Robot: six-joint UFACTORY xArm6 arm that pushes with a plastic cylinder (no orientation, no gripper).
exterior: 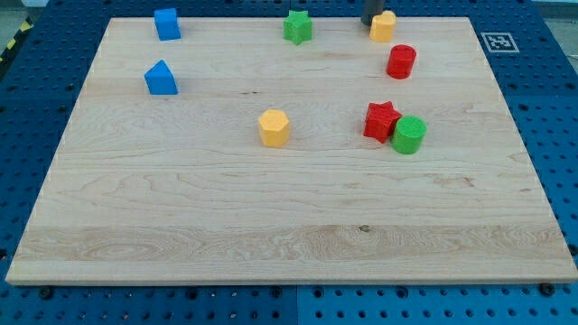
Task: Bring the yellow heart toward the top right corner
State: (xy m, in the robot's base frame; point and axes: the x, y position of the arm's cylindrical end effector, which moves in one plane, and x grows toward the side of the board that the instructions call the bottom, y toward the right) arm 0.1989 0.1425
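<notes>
While the yellow heart (pixel 383 26) sits at the view's top edge of the wooden board (pixel 271 208), somewhat right of centre and well short of the top right corner, my tip (pixel 371 22) stands just at its left side, touching or very nearly so; only the lowest stub of the dark rod shows, the rest being cut off by the view's top. I have no fingers to speak of, only the rod, so nothing is held or clasped.

Counted by colour, eight blocks lie on the board: two yellow, two red, two green, two blue. Just below and to the right of the heart stands the red cylinder (pixel 401 61), near it but apart. Further down, the red star (pixel 381 120) and the green cylinder (pixel 408 134) touch each other, the green one on the star's lower right. Left of the heart along the top edge is the green star (pixel 297 27). Near the board's middle is the second yellow block, a yellow hexagon (pixel 274 127), alone. At the view's upper left are a blue cube (pixel 167 23) and, below it and apart, a blue block with a peaked top (pixel 161 78).

A black-and-white marker tag (pixel 498 41) lies off the board at the top right, on the blue perforated table (pixel 551 108).
</notes>
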